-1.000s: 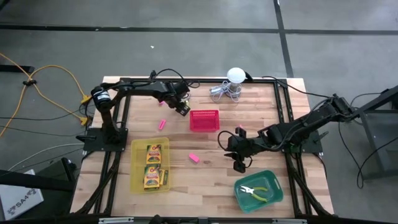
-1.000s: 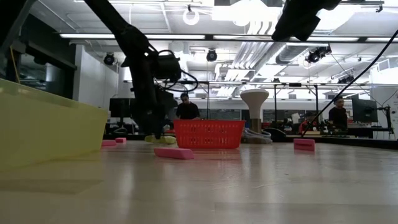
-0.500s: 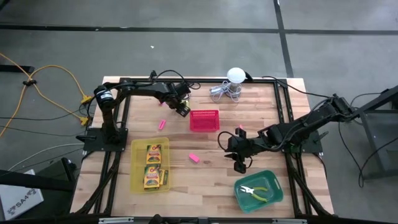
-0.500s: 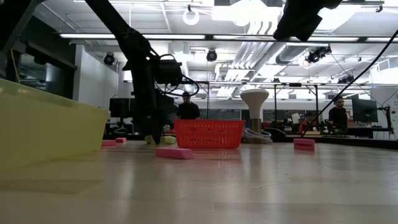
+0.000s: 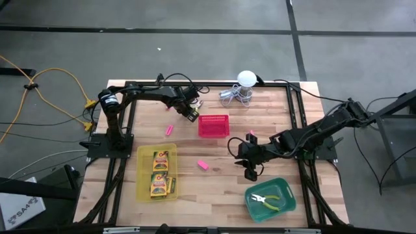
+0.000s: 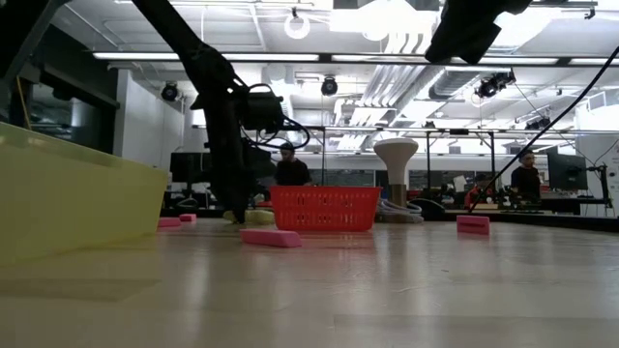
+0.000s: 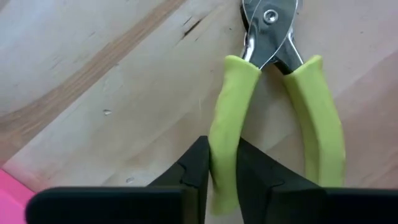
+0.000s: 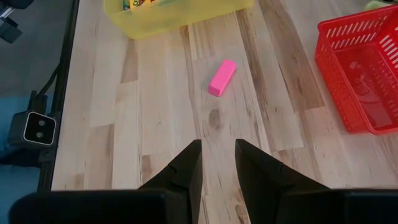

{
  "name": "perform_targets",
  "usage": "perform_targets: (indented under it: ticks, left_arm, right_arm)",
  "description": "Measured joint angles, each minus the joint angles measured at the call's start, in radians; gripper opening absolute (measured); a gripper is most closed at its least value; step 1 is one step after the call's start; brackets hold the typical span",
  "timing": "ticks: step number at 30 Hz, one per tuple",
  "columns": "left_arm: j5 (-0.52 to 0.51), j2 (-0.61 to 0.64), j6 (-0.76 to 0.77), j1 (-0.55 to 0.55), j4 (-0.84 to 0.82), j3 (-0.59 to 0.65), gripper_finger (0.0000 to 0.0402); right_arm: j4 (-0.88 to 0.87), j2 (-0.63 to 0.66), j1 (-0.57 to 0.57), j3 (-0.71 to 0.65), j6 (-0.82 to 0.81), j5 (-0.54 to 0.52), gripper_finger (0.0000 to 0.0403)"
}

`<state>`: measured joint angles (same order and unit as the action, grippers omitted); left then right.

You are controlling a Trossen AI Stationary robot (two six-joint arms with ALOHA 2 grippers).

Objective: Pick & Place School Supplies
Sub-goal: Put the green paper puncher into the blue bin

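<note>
Small pliers (image 7: 273, 93) with yellow-green handles lie flat on the wooden table just beyond the red basket's (image 5: 214, 125) far left corner. My left gripper (image 5: 190, 115) stands over them, shut on one handle; the low view shows it (image 6: 238, 211) reaching down to the tabletop. My right gripper (image 5: 249, 170) hovers open over bare wood at the table's right, with nothing between its fingers (image 8: 186, 168). Pink erasers lie loose on the table (image 5: 203, 165) (image 5: 169, 129) (image 5: 250, 135). Crayon boxes (image 5: 159, 174) lie in the yellow tray (image 5: 142, 170). My left gripper pinches one yellow-green handle (image 7: 225, 140) of the pliers between its two fingers, toward that handle's free end. The fingers come steeply from above and stand on either side of the handle. The other handle (image 7: 320, 124) is free, and the pliers lie flat on the table.
A green tray (image 5: 286, 188) at the near right holds another pair of pliers (image 5: 268, 201). A white ball with coiled wire (image 5: 246, 79) stands at the far edge. Bare wood lies between the yellow tray and the green one.
My left gripper's fingers have drawn together around the pliers' handle while the arm has kept its place. The pliers still lie on the table.
</note>
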<state>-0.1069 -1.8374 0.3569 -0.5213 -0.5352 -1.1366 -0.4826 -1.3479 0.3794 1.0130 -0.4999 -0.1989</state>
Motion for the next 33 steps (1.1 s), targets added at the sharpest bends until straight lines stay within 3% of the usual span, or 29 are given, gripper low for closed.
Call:
perform_targets:
  ticks: [6,11,16,22,28,33]
  left_arm:
    - [-0.005,0.0,0.003,0.0,-0.002,-0.002,0.0039]
    - [-0.082,0.013,0.003,-0.001,-0.004,-0.013,0.004]
    - [-0.173,0.08,0.009,-0.001,0.013,-0.019,0.004]
    - [-0.184,0.198,0.01,0.006,0.027,-0.019,0.004]
    - [-0.182,0.333,0.01,0.07,0.037,-0.02,0.004]
    - [-0.168,0.419,-0.013,0.187,0.088,-0.02,0.004]
  right_arm:
    - [0.0,0.0,0.0,0.0,0.0,0.0,0.0084]
    - [0.0,0.0,0.0,0.0,0.0,0.0,0.0084]
    - [0.0,0.0,0.0,0.0,-0.004,0.0,0.0084]
    - [0.001,0.0,0.0,0.0,-0.004,0.0,0.0084]
    - [0.001,0.0,0.0,0.0,-0.002,-0.003,0.0084]
    - [0.008,0.0,0.0,0.0,0.011,-0.003,0.0084]
